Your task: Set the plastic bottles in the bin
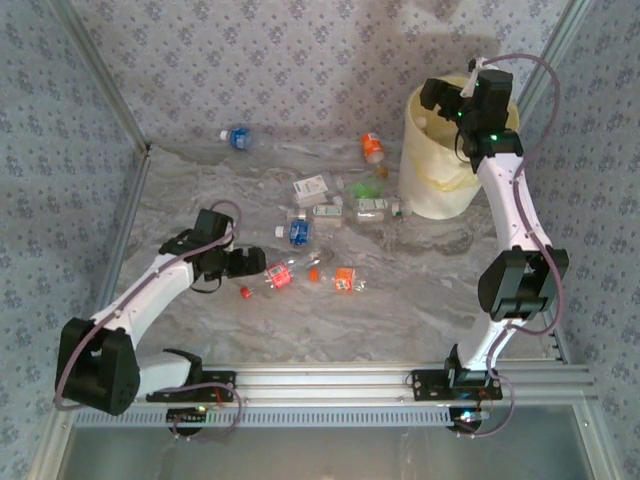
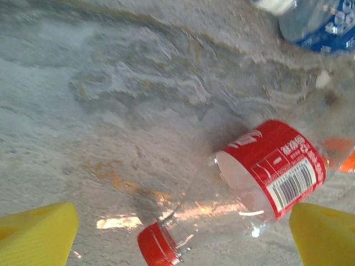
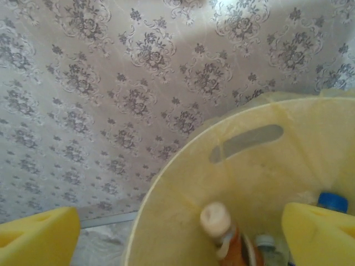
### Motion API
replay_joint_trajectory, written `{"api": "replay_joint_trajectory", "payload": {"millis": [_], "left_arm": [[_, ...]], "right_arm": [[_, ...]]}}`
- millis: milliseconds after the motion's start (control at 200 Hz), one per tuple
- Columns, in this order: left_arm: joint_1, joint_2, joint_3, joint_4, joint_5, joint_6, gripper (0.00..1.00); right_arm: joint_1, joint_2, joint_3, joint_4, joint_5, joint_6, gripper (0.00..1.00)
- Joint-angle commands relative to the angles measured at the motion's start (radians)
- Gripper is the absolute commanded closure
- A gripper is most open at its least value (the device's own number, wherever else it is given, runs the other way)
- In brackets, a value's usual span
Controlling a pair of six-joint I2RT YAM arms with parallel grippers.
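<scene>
The right gripper, released, hovers over the bin at the top view's upper right. The left gripper, also released, hangs over a red-labelled bottle on the tabletop.

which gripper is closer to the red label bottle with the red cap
Left. The left gripper hangs open just above the red-label bottle; the right gripper is far off, open over the bin.
</scene>
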Motion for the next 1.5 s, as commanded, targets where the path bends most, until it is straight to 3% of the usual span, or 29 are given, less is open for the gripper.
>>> {"api": "replay_joint_trajectory", "payload": {"millis": [0, 180, 340, 505, 750, 954, 1219, 1499], "left_arm": [[-0.061, 0.026, 0.021, -0.003, 0.011, 0.06, 0.02], [-0.22, 0.09, 0.009, 0.157, -0.105, 0.186, 0.02], [-0.264, 0.228, 0.076, 0.151, -0.175, 0.275, 0.03], [-0.321, 0.37, 0.163, 0.085, -0.205, 0.37, 0.12], [-0.366, 0.457, 0.211, 0.059, -0.285, 0.366, 0.31], [-0.366, 0.342, 0.144, 0.127, -0.255, 0.351, 0.4], [-0.34, 0.165, 0.086, 0.227, -0.199, 0.341, 0.43], [-0.281, 0.032, 0.056, 0.369, 0.061, 0.284, 0.45]], "right_arm": [[0.001, -0.125, -0.037, -0.027, -0.049, -0.001, 0.0], [0.03, -0.299, -0.236, 0.028, -0.166, 0.038, 0.0], [0.083, -0.45, -0.439, 0.113, -0.231, 0.049, 0.0], [0.133, -0.564, -0.563, 0.095, -0.178, -0.005, 0.0], [0.161, -0.636, -0.667, 0.021, -0.141, 0.008, 0.0], [0.214, -0.684, -0.738, -0.014, -0.093, 0.012, 0.0], [0.325, -0.705, -0.889, 0.148, -0.083, 0.119, 0.0], [0.425, -0.643, -1.013, 0.4, -0.152, 0.246, 0.0]]}}
